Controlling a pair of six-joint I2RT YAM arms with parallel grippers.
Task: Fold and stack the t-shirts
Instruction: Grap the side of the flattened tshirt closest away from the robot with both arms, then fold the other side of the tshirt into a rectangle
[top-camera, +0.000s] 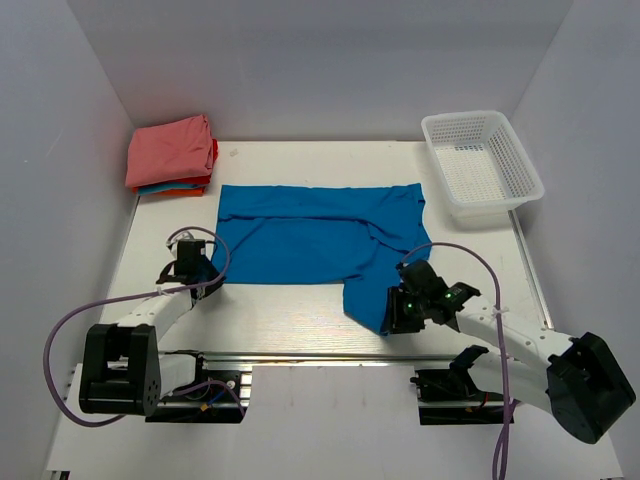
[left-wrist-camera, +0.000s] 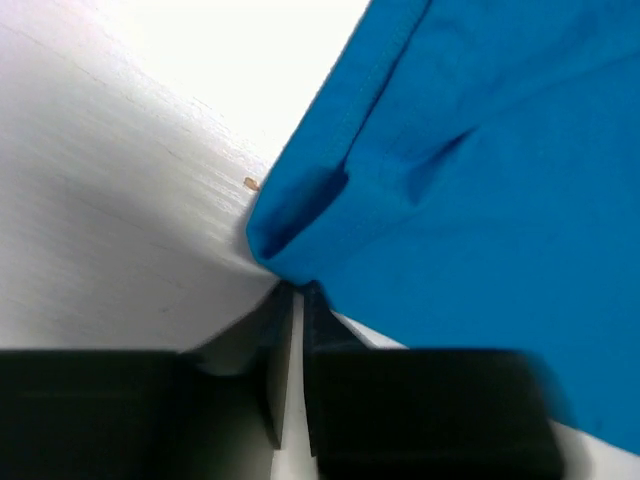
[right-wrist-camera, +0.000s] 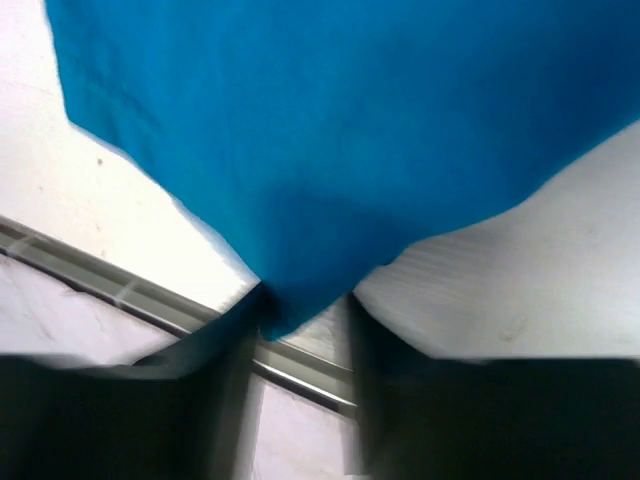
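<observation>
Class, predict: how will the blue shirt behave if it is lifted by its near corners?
Probably floppy: the shirt lies flat with soft wrinkles, so it should sag between the corners. Likely light, being thin cloth. Its near-right flap may dangle.

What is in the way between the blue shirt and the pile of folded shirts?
Nothing visible. Only bare table lies between the blue t-shirt and the folded pile at the far left. The basket stands off at the far right. The left fingers and right fingers are at its near corners.
</observation>
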